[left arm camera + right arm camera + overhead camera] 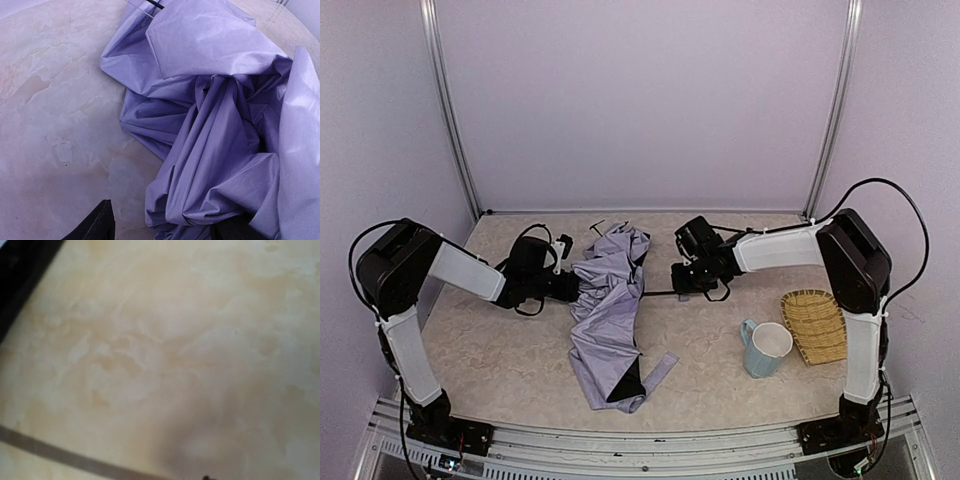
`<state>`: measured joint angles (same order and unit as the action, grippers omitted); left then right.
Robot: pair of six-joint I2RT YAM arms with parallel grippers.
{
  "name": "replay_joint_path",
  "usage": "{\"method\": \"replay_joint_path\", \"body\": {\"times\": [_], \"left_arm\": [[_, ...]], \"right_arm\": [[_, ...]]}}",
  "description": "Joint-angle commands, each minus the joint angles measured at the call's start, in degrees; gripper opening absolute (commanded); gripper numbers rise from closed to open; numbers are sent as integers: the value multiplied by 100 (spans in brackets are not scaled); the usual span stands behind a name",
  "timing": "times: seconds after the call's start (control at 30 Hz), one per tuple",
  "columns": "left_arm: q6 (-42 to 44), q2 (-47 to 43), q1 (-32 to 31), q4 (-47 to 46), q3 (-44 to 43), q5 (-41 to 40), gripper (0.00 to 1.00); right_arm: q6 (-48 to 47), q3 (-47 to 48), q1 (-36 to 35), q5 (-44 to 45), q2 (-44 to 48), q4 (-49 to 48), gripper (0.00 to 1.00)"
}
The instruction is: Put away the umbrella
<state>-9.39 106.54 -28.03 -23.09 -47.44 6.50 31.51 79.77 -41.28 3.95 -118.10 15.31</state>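
The umbrella (608, 310) is lying crumpled on the table (490, 350), its lavender fabric spreading loose and its black lining showing at the near end. The left gripper (570, 288) is sitting at the umbrella's left edge with jaws standing apart. One of its fingers (97, 226) is hanging clear of the fabric. The right gripper (678, 282) is sitting at the umbrella's right side, over the thin shaft (658, 293). Whether it is clamping anything cannot be told. A mug (767, 348) and a basket (815, 322) are standing well right of the umbrella.
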Motion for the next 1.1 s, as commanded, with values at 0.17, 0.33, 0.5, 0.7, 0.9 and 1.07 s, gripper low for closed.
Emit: {"method": "replay_joint_path", "body": {"times": [0.17,0.33,0.5,0.7,0.9,1.07], "left_arm": [[-89,430,-1080,-219,-501,2344,62],[55,309,-1139,-93,-489,2642,61],[33,117,-1029,111,-450,2172,55],[351,-850,-349,880,169,1058,58],[529,-1372,-417,828,636,1105,69],[245,-1610,-355,649,864,1112,72]], "right_arm": [[744,422,-1353,-2706,-536,-2570,28],[626,605,-1374,-2776,-470,-2342,29],[376,392,-1346,-2602,-238,-1716,37],[-444,-660,-973,-1432,1117,-140,59],[-1767,-30,-855,-773,1400,1870,90],[-2620,1242,-952,-294,1235,3019,100]]}}
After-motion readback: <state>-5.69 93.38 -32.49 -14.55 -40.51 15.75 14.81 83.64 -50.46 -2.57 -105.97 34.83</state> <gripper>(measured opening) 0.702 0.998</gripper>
